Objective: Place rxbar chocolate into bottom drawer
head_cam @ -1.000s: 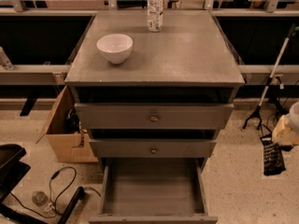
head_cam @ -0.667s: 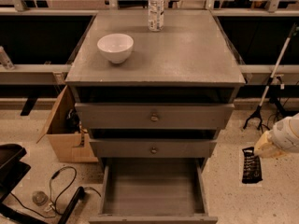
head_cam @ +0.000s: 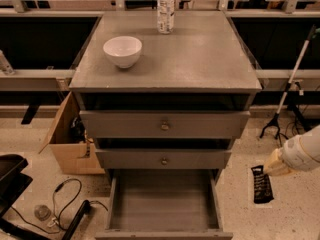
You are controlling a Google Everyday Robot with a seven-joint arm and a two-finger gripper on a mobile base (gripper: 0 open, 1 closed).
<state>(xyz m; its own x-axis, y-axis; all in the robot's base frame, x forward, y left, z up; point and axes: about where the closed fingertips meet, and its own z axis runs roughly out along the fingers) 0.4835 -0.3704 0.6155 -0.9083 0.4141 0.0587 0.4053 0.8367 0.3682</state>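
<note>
Holding the rxbar chocolate (head_cam: 262, 185) by its top end, the gripper (head_cam: 270, 168) sits low and to the right of the grey cabinet (head_cam: 200, 64), closed on the wrapper. The bar hangs straight down from it over the speckled floor. It is outside the right wall of the bottom drawer (head_cam: 162, 201) and near it, not touching.

- Drawer: pulled out, flat floor bare. The two knobbed drawers above look shut.
- On top of the cabinet: white bowl (head_cam: 122, 50) and water bottle (head_cam: 165, 8), well clear of your work.

Handling, as a judgement:
- Expect a light, thin bar, fairly stiff along its length, in a slick wrapper.
- Pinched at one end, it will likely swing when you move sideways, so go slowly.
- The end hold is a fair one for a drop. A pinch across the narrow width nearer the middle would steady it more.

Next you need to carry it left over the low side wall, staying under the middle drawer's front, and release low so it lands flat.
</note>
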